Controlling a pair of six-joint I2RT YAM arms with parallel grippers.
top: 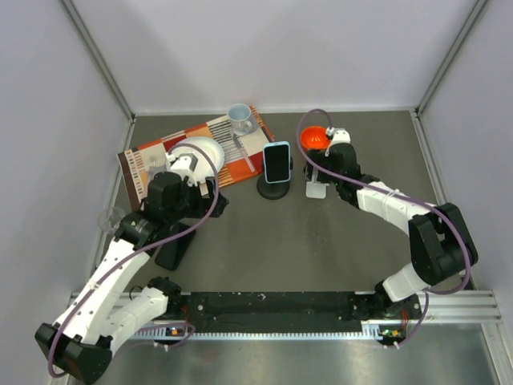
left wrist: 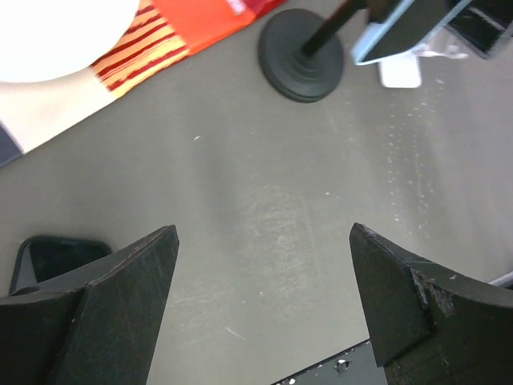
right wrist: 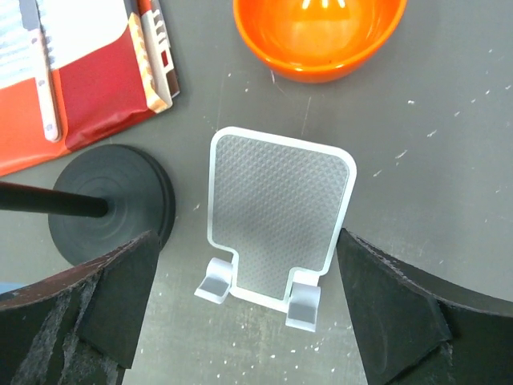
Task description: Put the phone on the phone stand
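Note:
A phone in a light blue case (top: 277,160) leans upright on a black stand with a round base (top: 272,191); the left wrist view shows that base (left wrist: 300,54) and the phone's edge (left wrist: 401,28). A clear stand with a textured back and two front hooks (right wrist: 276,212) stands empty just right of it (top: 317,190). My right gripper (right wrist: 244,273) is open, one finger on each side of the clear stand, not touching it. My left gripper (left wrist: 264,305) is open and empty over bare table, left of the black stand.
An orange bowl (right wrist: 319,36) sits just behind the clear stand. A striped red mat (top: 196,156) at the back left holds a white plate (top: 200,151), a mug (top: 240,119) and cutlery. A flat dark slab (left wrist: 56,257) lies by my left finger.

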